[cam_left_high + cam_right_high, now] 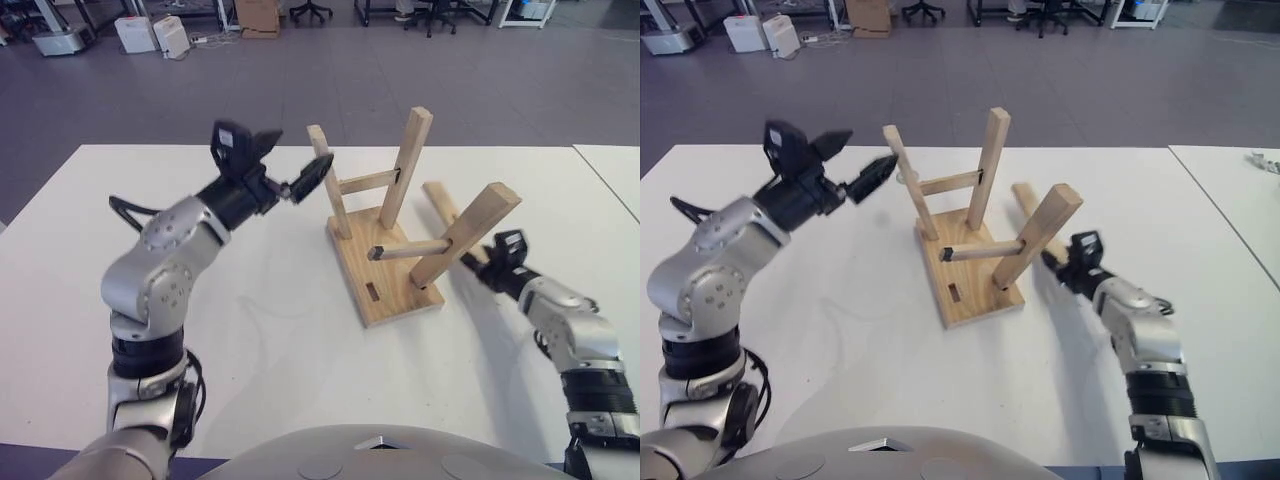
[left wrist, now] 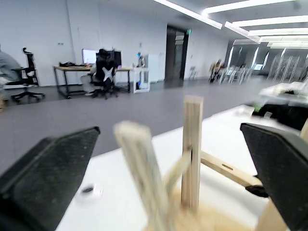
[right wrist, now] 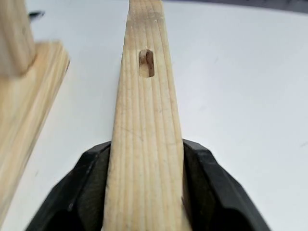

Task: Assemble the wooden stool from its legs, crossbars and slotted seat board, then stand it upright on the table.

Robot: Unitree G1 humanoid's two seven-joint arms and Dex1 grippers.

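Snugly within right claw (image 3: 144, 163), loose leg (image 3: 143, 106), beside stool (image 1: 388, 288)

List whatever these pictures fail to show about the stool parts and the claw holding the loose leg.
Right wrist view: both ends of the loose leg are cut off by the picture's edges; the right claw is shut on it.
Eye views: part of that leg is hidden behind the tilted leg.
Left wrist view: the nearest leg is blurred, its joint with the seat board unreadable.
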